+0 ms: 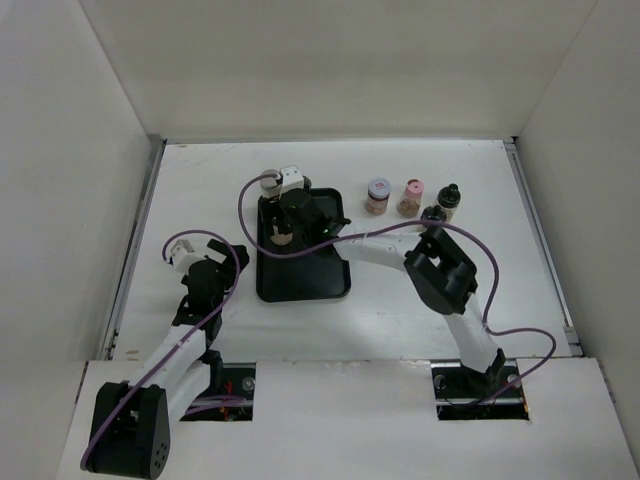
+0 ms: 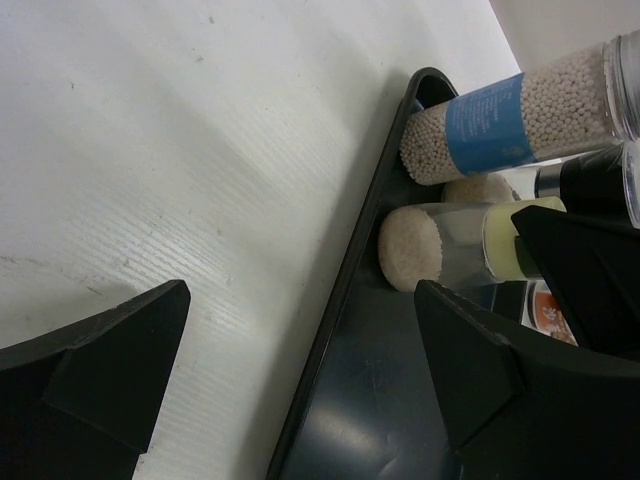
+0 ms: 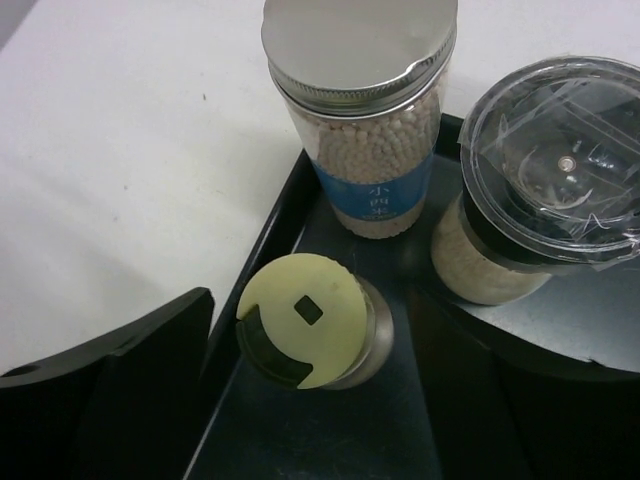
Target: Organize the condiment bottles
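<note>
Right gripper [image 1: 284, 222]: jaws spread either side of yellow-lidded clear jar [image 3: 310, 335], far-left corner of black plastic tray [image 1: 300, 282]. Left gripper [image 2: 302, 295]: jaws spread over bare table just left of tray. Three more clear jars [image 1: 410, 197] stand right of tray.

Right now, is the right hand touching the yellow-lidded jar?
Cannot tell. Right wrist view: the yellow-lidded jar clears one finger of the right hand; the other merges with the dark tray.
</note>
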